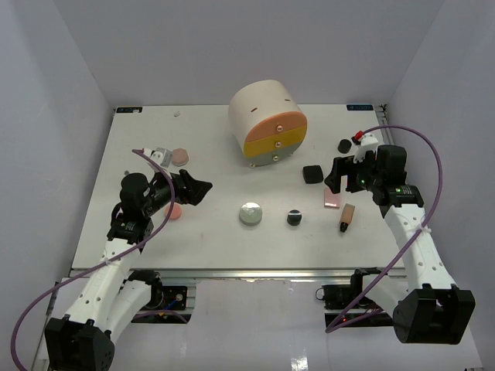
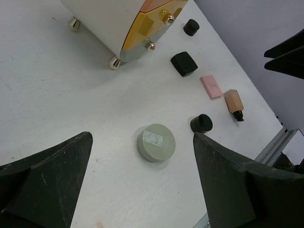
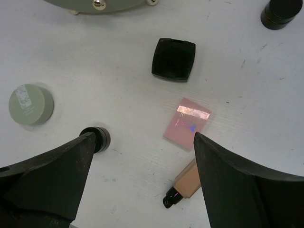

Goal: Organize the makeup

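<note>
From above, your left claw (image 1: 198, 190) hangs wide and empty over the left of the surface (image 1: 216, 162). A pink disc (image 1: 172, 210) lies just beside it, partly under the arm, so a careless swing of that arm could sweep the disc along. Your right claw (image 1: 339, 179) is also spread and empty, above the palette (image 1: 332, 200), with the tube (image 1: 347, 217) near it. The drum (image 1: 268, 124) has all its drawers shut. If the makeup is meant to go inside, nothing can be dropped in yet.

In the left wrist view, the compact (image 2: 156, 142) lies flat between the open fingers, some way below them as far as I can judge. It is low and round. Come down off-centre and one finger will shove it across the surface rather than trap it, likely towards the black jar (image 2: 201, 123) nearby.

In the right wrist view, the palette lies between the fingers. The tube's upper end is just beside the palette's lower edge, partly hidden by one finger. The palette is thin and flat, so you risk scraping the surface or pinching nothing. Closing here could also catch the tube and skid it. The square case (image 3: 174, 59) sits apart, out of harm's way.
</note>
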Controlling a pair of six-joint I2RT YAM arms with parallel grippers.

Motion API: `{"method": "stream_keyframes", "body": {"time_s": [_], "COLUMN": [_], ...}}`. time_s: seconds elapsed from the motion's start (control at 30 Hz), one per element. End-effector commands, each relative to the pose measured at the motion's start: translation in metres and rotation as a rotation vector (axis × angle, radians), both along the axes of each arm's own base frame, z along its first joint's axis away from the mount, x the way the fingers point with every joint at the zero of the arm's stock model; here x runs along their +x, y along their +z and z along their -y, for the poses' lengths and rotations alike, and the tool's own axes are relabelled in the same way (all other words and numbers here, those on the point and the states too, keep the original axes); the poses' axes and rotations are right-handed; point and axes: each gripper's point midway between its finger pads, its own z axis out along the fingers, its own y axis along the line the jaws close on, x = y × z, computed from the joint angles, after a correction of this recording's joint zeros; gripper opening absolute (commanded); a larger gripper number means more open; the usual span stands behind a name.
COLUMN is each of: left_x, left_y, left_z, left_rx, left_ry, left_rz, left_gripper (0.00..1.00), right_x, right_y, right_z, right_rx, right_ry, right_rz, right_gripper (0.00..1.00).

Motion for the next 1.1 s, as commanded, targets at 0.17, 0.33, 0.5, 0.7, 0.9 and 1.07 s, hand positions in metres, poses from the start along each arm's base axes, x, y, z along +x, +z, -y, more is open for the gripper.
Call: {"method": "stream_keyframes", "body": {"time_s": [0.17, 0.33, 0.5, 0.7, 0.9, 1.07], "left_x": [0.005, 0.008, 0.011, 0.013, 0.012, 0.012], "left_y": [0.003, -0.001, -0.003, -0.007, -0.006, -0.005], "left_z": [0.003, 0.001, -0.002, -0.004, -0.004, -0.003], "left_rx": [0.014, 0.026, 0.037, 0.045, 0.046, 0.045], "left_ry": [-0.016, -0.006, 0.015, 0.024, 0.022, 0.016], "left_rz": [-0.005, -0.018, -0.021, -0.031, -0.028, -0.025], "left_gripper": [0.98, 0.98, 0.98, 0.98, 0.98, 0.98], "right_x": [0.001, 0.031, 0.086, 0.119, 0.138, 0.146], "right_y": [0.066, 0.066, 0.066, 0.073, 0.078, 0.072], "right_z": [-0.076, -0.1, -0.126, -0.145, -0.158, -0.168], "right_rx": [-0.047, -0.025, 0.045, 0.209, 0.311, 0.339], "right_ry": [0.614, 0.583, 0.356, 0.192, 0.139, 0.152], "right_rz": [0.321, 0.284, 0.126, -0.001, -0.054, -0.085], "right_gripper": [0.9, 0.91, 0.91, 0.76, 0.64, 0.62]}}
